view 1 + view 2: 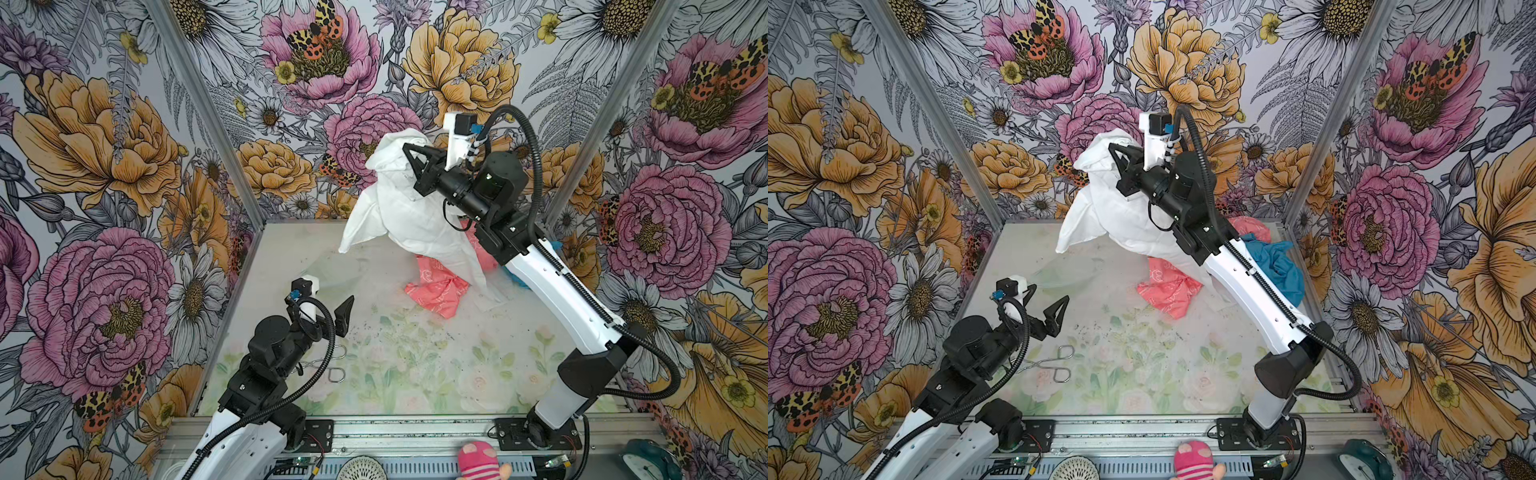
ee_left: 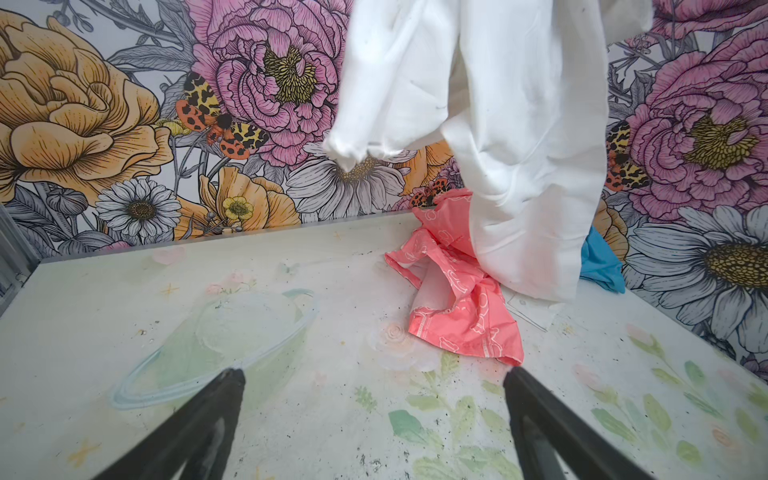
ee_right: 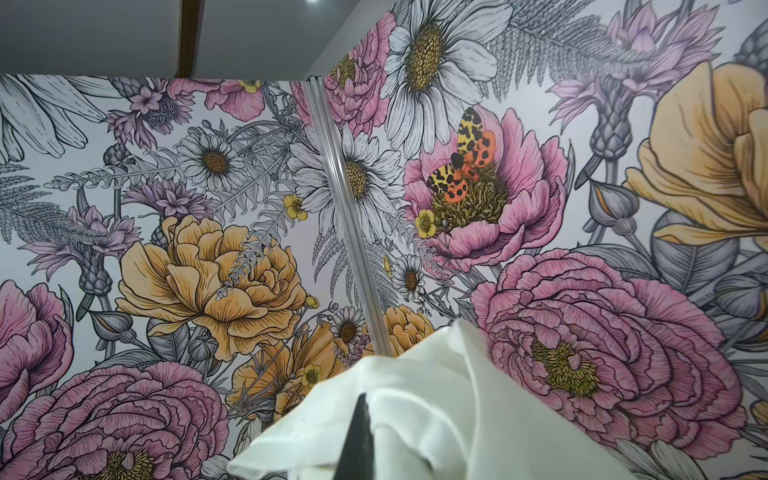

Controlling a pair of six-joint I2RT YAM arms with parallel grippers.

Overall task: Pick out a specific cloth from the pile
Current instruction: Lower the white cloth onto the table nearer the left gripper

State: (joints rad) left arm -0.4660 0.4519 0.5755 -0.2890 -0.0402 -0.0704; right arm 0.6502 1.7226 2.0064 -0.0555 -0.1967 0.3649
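Now the right gripper point(image 1: 407, 147), a little above the centre of both top views, has its jaws clamped together on an upper fold of the cloth point(image 1: 399, 216). This white cloth hangs down from it, and its lower end reaches the pile point(image 1: 440, 286) on the table point(image 1: 374, 374), over the pink cloth point(image 2: 457, 307) and beside the blue cloth point(image 1: 1275, 266). The left gripper point(image 1: 1050, 293), at the lower left, is well above the table with its jaws wide apart and nothing between them.
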